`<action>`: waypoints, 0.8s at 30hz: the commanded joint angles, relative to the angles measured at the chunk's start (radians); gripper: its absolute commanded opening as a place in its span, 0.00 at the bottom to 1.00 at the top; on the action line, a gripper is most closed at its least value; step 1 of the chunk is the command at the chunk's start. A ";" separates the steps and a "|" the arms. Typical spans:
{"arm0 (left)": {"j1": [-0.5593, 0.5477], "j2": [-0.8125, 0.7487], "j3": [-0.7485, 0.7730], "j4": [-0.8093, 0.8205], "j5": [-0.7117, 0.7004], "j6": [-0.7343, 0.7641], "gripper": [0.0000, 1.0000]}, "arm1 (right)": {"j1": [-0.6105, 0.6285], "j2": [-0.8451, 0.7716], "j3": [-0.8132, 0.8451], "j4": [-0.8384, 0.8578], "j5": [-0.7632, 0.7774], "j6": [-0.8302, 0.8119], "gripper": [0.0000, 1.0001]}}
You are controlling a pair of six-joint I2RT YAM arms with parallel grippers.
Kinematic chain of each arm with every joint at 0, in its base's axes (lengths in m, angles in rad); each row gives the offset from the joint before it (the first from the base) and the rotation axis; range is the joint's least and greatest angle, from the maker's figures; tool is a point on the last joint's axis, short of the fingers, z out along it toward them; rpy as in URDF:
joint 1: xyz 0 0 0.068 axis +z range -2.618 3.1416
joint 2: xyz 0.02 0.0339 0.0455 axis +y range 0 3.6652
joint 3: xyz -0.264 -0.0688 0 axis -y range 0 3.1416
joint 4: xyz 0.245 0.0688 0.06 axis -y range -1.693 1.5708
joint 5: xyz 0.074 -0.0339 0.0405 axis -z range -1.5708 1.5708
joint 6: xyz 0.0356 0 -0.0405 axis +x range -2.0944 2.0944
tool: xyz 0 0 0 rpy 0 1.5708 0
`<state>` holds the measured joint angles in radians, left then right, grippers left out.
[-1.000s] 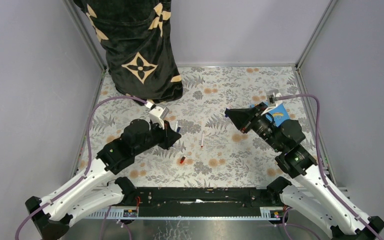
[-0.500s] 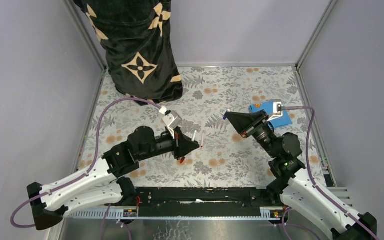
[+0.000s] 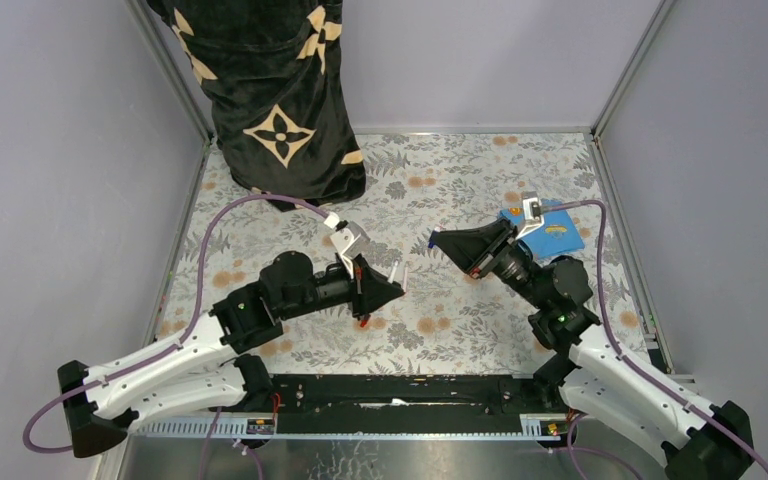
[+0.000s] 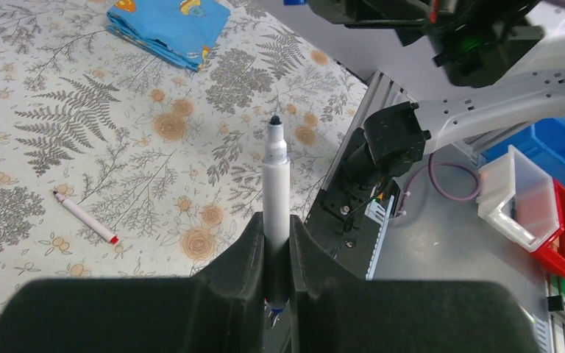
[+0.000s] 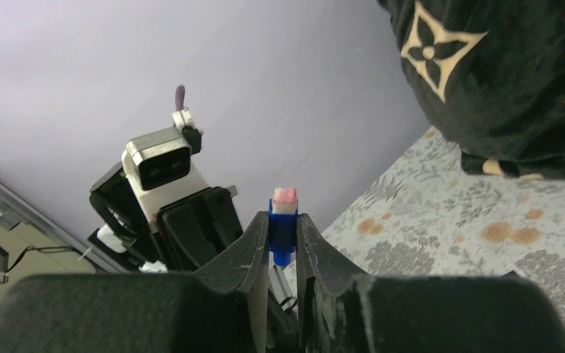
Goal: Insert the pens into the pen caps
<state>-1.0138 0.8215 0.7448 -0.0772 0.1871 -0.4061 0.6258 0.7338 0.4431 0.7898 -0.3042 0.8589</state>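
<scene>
Left fingers (image 4: 244,254) are clamped on 1 white pen (image 4: 275,184), held off the counter (image 4: 191,147) with its dark tip pointing out toward the right arm. Right fingers (image 5: 254,254) are clamped on 1 blue cap (image 5: 283,234), raised and near the pen tip but apart from it in the top view. 1 red-tipped pen (image 4: 84,218) lies loose on the counter, well apart from the blue cloth (image 4: 169,26), and 1 red cap (image 3: 362,322) sits on the counter by the left fingers.

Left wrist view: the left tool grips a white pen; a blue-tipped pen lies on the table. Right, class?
No. The left wrist view shows the loose pen on the table is red-tipped, not blue-tipped; the left tool does grip a white pen.
</scene>
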 commanded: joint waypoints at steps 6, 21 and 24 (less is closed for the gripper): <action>-0.005 -0.100 0.013 -0.111 -0.077 0.042 0.00 | 0.296 -0.014 0.117 -0.131 0.337 -0.257 0.00; -0.005 -0.088 0.033 -0.118 -0.015 0.059 0.00 | 0.387 0.173 0.138 0.212 0.402 -0.175 0.00; -0.005 -0.087 0.033 -0.119 -0.012 0.061 0.00 | 0.387 0.196 0.137 0.234 0.364 -0.154 0.00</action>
<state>-1.0138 0.7368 0.7452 -0.2005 0.1558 -0.3672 1.0027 0.9154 0.5301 0.8879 0.0887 0.6731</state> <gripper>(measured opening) 0.167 0.210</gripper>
